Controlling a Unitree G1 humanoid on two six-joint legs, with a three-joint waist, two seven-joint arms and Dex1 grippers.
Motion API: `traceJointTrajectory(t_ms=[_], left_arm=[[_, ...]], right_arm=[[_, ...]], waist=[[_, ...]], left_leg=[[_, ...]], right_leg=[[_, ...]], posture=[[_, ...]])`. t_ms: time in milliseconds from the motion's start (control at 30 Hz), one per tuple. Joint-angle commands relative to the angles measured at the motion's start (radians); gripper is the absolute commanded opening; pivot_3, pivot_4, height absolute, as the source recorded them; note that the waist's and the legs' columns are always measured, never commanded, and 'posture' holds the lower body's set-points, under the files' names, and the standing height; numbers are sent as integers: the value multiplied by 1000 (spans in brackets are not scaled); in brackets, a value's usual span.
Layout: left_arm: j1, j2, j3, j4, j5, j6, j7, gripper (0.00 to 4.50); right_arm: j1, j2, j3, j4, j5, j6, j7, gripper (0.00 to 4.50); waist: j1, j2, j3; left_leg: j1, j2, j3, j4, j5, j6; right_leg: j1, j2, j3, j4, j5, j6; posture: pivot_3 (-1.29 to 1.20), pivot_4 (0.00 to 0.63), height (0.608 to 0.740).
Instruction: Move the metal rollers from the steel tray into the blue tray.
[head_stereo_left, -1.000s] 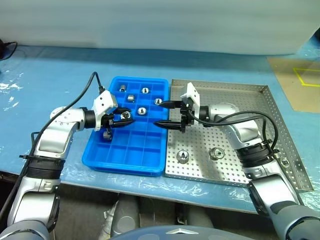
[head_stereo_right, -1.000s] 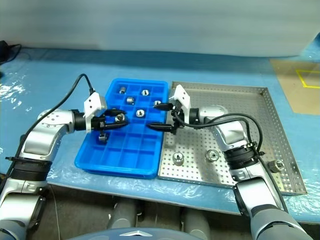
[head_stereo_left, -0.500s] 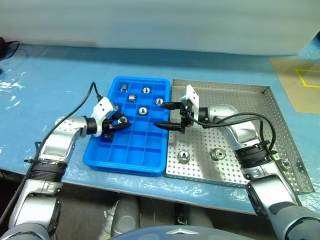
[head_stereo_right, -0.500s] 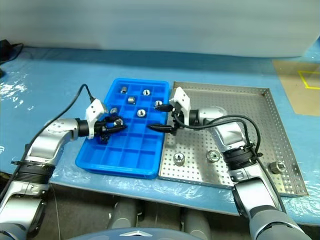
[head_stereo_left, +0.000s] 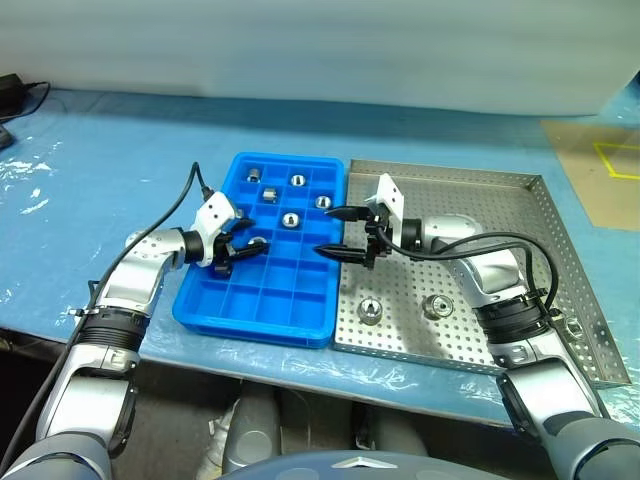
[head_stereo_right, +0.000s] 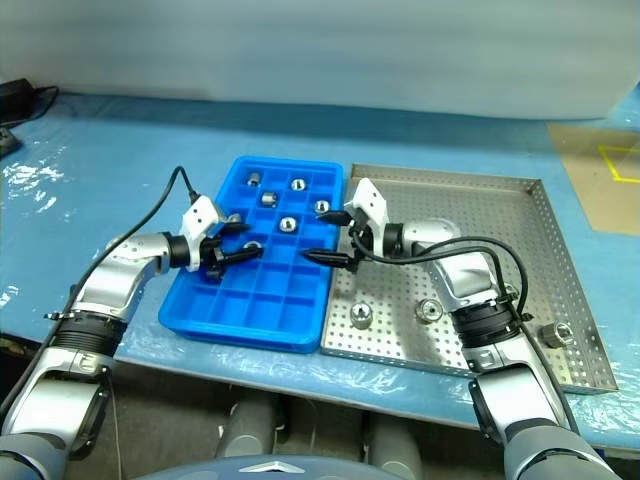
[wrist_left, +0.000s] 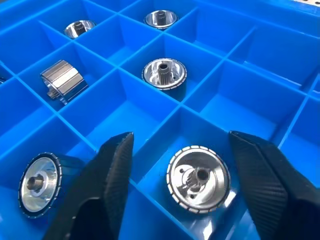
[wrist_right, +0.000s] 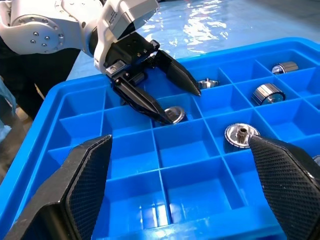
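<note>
Here my left claw (wrist_left: 180, 150) stands open, empty, over a roller (wrist_left: 198, 179) in the blue tray (head_stereo_left: 200, 310); small, hard, slick, best pinched across its rim.

Left hand (wrist_left: 182, 165) released roller (wrist_left: 198, 179) into blue tray (head_stereo_left: 290, 300).

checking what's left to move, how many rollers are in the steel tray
3 in the steel tray: one roller near the front edge, another right of it, a third by the right rim. The right arm could hide more.
</note>
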Motion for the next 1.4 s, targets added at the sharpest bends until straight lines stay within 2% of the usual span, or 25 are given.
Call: traceJointTrajectory(t_ms=[33, 267, 467, 733, 967, 1400], left_arm=[[-25, 2, 17, -97, -57, 39, -28, 3223], [-59, 12, 20, -283, -185, 174, -98, 3223], [-92, 18, -17, -306, -217, 205, -163, 3223], [-86, 2, -101, -340, -240, 224, -268, 3223], [-58, 4, -133, -327, -239, 211, -317, 3223], [34, 63, -147, -365, -232, 222, -339, 3223]], right_arm=[[-4, -4, -37, -42, 11, -9, -7, 4500], [9, -38, -59, -56, 14, 2, -4, 4500], [57, -77, -96, -111, 29, 35, -21, 4500], [290, -223, -133, -306, 70, 128, -8, 4500], [305, -183, -101, -373, 58, 143, -72, 4500], [335, -224, -34, -349, 40, 133, 0, 4500]], waist=[[0, 0, 0], [-10, 0, 0], [-17, 0, 0], [-35, -1, 0], [-74, -1, 0], [-77, -1, 0]], left_leg=[[-1, 0, 0, 0, 0, 0], [-9, 1, 1, 0, 0, 1], [-10, 2, 2, 0, 0, 1], [-8, 1, 2, 1, 0, 1], [0, 1, 2, 0, -1, 3], [0, 1, 2, 0, -3, 5]], right_leg=[[-1, 0, 0, 0, 0, 0], [-10, 2, -1, -1, 0, 0], [-12, 2, 0, -1, 0, -1], [-9, 2, 1, -2, -1, -1], [-4, 3, 2, -1, -1, -1], [-2, 3, 2, -3, -1, -1]], posture=[[69, 150, 740], [37, 150, 740], [-21, 150, 740], [-98, 150, 740], [-120, 150, 740], [-79, 150, 740]])
